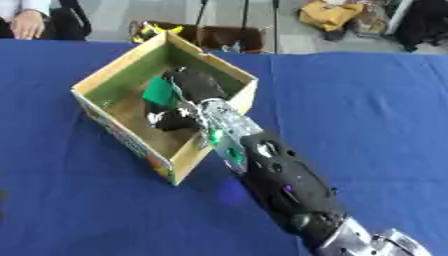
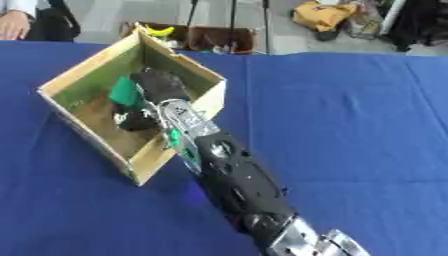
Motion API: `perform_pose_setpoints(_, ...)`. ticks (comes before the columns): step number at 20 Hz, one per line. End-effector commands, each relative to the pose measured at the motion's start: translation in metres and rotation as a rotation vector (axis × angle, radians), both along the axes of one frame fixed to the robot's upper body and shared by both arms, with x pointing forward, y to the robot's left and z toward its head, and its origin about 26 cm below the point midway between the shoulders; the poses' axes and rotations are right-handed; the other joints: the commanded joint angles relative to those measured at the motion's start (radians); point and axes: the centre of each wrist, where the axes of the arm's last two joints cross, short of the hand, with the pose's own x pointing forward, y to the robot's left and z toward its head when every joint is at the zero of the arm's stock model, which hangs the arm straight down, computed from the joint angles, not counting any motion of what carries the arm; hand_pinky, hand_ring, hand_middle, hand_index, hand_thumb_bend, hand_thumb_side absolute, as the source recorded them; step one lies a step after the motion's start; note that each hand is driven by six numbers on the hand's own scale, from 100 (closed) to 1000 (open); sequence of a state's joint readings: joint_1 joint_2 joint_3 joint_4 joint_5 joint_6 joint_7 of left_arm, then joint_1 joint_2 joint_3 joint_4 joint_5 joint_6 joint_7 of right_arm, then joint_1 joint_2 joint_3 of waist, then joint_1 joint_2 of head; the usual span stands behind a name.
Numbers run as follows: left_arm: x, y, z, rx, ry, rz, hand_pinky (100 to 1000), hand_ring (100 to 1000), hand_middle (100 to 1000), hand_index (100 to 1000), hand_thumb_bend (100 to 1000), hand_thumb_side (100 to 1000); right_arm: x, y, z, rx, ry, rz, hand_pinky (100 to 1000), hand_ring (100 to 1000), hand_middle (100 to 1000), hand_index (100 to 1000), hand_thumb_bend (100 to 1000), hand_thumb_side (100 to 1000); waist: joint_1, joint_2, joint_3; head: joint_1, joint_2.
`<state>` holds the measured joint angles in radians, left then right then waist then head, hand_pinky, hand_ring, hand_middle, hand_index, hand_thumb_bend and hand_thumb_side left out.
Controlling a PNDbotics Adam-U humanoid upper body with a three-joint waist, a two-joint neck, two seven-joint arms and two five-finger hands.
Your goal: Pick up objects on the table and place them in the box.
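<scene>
The step in hand looks like the placing one: the right hand [image 1: 194, 85] is down inside the cardboard box [image 1: 122, 64], its arm coming in from about five o'clock and crossing the box's near right wall. Against the hand, on its nine o'clock side, sits a chunky green object [image 1: 158, 91], and it lies within the box walls, over the floor. Whether the fingers are curled round that green piece or already slack beside it I cannot tell, since the back of the hand covers them. A dark lump with a pale glint [image 1: 171, 121] shows below the hand toward seven o'clock; it could be the thumb or another item already in the box, and the views do not settle it. The left hand is in neither view

The next move, as I judge it, calls for letting the green object go onto the box floor if it is held, then lifting the hand straight up and back toward five o'clock so the wrist clears the near wall without dragging the box along

The box is green-walled inside with a brown floor, open-topped and square, set cornerwise, with bright printed panels on its outer faces. The green object looks thick and solid, like a cube. The arm is glossy black with silver metal at the wrist and a small green light. The blue tablecloth [image 1: 367, 115] is matte fabric, and it shows no other loose items
</scene>
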<state>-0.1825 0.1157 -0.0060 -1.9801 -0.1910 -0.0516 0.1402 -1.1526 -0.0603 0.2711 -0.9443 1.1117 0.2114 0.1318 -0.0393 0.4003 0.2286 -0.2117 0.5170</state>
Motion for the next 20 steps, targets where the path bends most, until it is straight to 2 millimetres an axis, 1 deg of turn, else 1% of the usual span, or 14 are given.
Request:
perform_pose_setpoints(1,-0.002,0.001,0.007,0.015,-0.025,-0.008,254,422,518,793,100,928,-0.002,0.001,0.012,-0.018,-0.045,0.01,700,807,754,849,561,810,0.005,-0.02,0.002,-0.005,-0.014)
perform_pose_setpoints(2,-0.002,0.001,0.007,0.015,-0.024,-0.008,254,422,518,793,100,928,-0.002,0.001,0.013,-0.021,-0.054,0.01,720,831,776,866,579,874,0.005,-0.02,0.002,-0.005,-0.013)
perform_pose_setpoints(3,-0.002,0.001,0.007,0.015,-0.024,-0.008,254,422,518,793,100,928,-0.002,0.001,0.015,-0.023,-0.064,0.009,725,840,782,868,586,898,0.005,-0.021,0.001,-0.005,-0.013)
perform_pose_setpoints(4,-0.002,0.001,0.007,0.015,-0.023,-0.008,254,422,518,793,100,927,-0.003,0.0,0.017,-0.02,-0.073,0.009,748,869,803,875,604,952,0.004,-0.022,0.0,-0.004,-0.012)
perform_pose_setpoints(6,-0.002,0.002,0.007,0.015,-0.023,-0.007,254,422,518,793,100,928,-0.004,-0.002,0.023,-0.003,-0.089,0.01,766,894,826,890,622,1000,0.004,-0.024,-0.003,-0.001,-0.01)
perform_pose_setpoints(8,-0.002,0.002,0.006,0.016,-0.022,-0.006,254,422,518,793,100,928,-0.006,-0.005,0.031,0.033,-0.111,0.01,768,901,827,895,615,1000,0.005,-0.026,-0.006,0.003,-0.008)
perform_pose_setpoints(12,-0.003,0.003,0.005,0.016,-0.018,0.001,254,421,518,792,100,928,-0.014,-0.017,0.058,0.121,-0.21,0.014,768,907,825,901,588,1000,0.006,-0.031,-0.015,0.014,-0.003)
perform_pose_setpoints(16,-0.003,0.005,0.004,0.016,-0.014,0.012,254,421,518,792,100,929,-0.022,-0.041,0.087,0.211,-0.315,-0.012,767,910,821,902,554,1000,0.009,-0.039,-0.027,0.032,0.004)
perform_pose_setpoints(20,-0.004,0.007,0.003,0.014,-0.011,0.03,254,421,517,791,100,928,-0.032,-0.075,0.113,0.296,-0.428,-0.04,763,904,815,908,524,1000,0.017,-0.048,-0.046,0.059,0.016)
